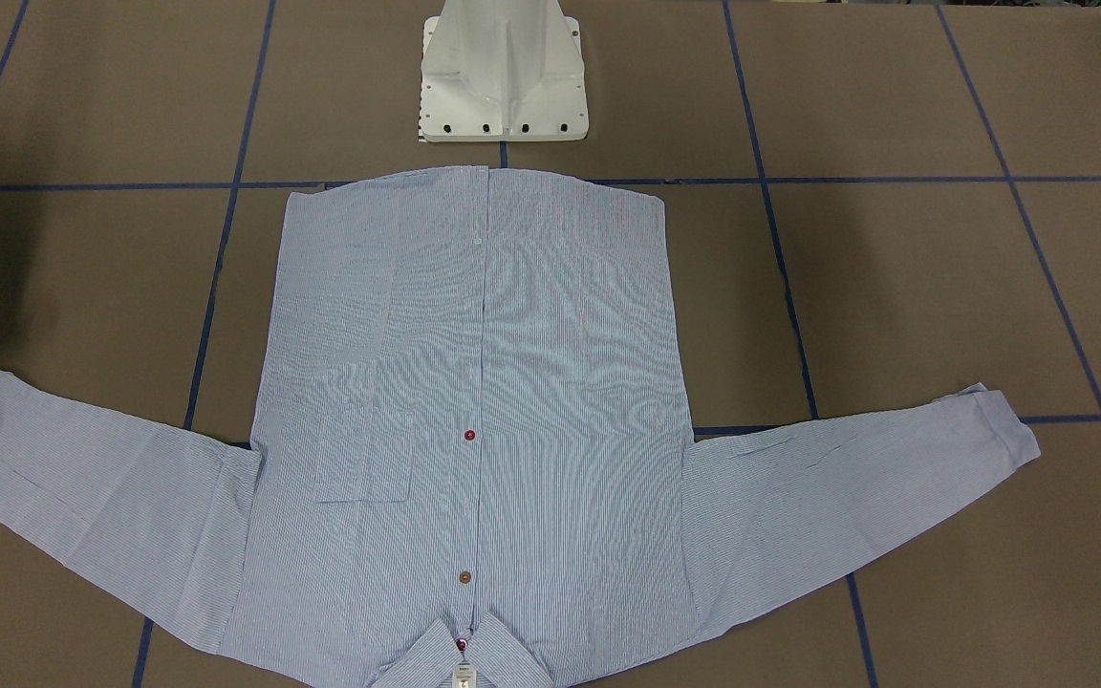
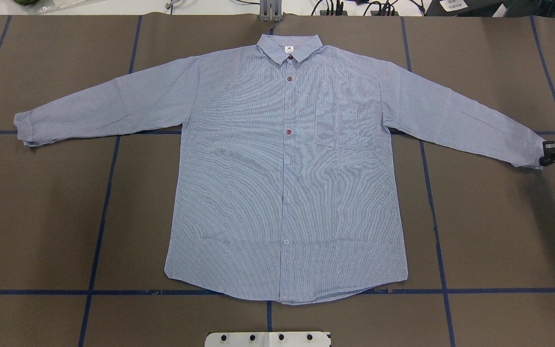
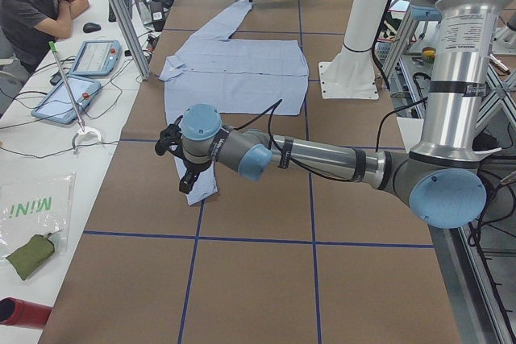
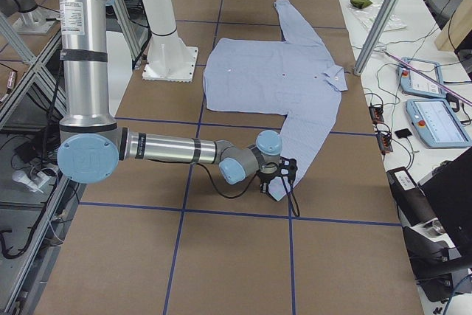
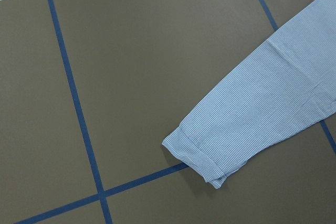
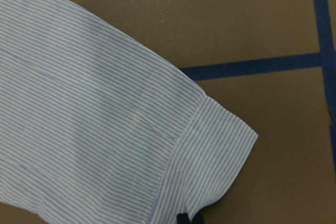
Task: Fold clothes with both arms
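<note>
— Black two-finger right gripper [image 2: 547,153] first: has it got anything?

— It sits at the cuff [image 6: 220,150] of the light blue, finely white-striped button-up shirt [image 2: 282,183], touching its edge near the right end of the brown paper-covered worktop [image 2: 41,217]. My wrist camera catches only a dark fingertip [image 6: 190,219] at the cuff's edge, cut off by the frame. I am pinching cloth there.

— And the other?

— My left gripper [image 3: 187,179] hangs above the opposite cuff [image 5: 202,158], near the left end. Only the side camera shows it, too small to judge how the jaws stand.

— Where's the shirt?

— Flat, front up, buttoned, mid-worktop. The hem is beside the white pedestal base [image 1: 503,86], the collar [image 2: 289,46] is toward the far edge, and the sleeves spread out to both ends. From across the table the collar is cut off at the bottom.
</note>
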Controlling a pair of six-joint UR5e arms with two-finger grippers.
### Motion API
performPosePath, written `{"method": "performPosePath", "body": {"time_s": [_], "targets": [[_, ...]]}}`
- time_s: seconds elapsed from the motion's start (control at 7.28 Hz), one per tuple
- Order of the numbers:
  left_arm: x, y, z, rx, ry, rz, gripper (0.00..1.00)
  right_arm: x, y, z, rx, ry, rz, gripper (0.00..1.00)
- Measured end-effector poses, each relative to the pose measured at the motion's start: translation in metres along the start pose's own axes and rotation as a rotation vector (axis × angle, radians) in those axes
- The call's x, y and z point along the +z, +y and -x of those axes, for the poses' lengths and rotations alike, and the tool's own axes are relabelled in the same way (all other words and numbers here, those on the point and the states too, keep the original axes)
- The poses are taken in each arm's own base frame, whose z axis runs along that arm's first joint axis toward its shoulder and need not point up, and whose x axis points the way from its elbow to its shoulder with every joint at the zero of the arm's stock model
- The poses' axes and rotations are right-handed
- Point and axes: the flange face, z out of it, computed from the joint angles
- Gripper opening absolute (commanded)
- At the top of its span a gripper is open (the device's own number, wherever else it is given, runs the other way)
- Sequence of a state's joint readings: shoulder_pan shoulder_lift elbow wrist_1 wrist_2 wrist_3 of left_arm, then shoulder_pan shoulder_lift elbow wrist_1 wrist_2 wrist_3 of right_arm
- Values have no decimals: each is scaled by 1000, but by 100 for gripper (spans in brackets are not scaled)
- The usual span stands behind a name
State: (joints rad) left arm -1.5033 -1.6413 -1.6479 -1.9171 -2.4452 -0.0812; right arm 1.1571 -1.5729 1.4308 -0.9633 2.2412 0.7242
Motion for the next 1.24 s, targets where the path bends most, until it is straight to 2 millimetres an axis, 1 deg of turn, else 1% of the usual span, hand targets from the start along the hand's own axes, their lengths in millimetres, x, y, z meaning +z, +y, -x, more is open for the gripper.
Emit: {"method": "performPosePath", "body": {"time_s": [0.14,0.27,0.41,0.55,0.69,0.82,0.96,1.1,1.24], "targets": [[0,0,0,0,0,0,100,-19,-4,16,-22,-27,-30,0],[-1,0,-1,-1,0,0,100,-43,-10,42,-52,-57,-63,0],[-1,0,-1,-1,0,0,100,-74,-20,87,-80,-80,-81,0],[-1,0,-1,-1,0,0,100,-113,-33,151,-102,-92,-83,0],[-1,0,-1,-2,0,0,100,-156,-43,224,-118,-95,-75,0],[-1,0,-1,-2,0,0,100,-191,-47,291,-136,-95,-62,0],[-1,0,-1,-2,0,1,100,-209,-42,348,-167,-100,-46,0],[0,1,0,-3,0,2,100,-215,-36,395,-208,-110,-37,0],[0,2,0,-5,0,3,100,-220,-36,438,-240,-123,-38,0]]}}
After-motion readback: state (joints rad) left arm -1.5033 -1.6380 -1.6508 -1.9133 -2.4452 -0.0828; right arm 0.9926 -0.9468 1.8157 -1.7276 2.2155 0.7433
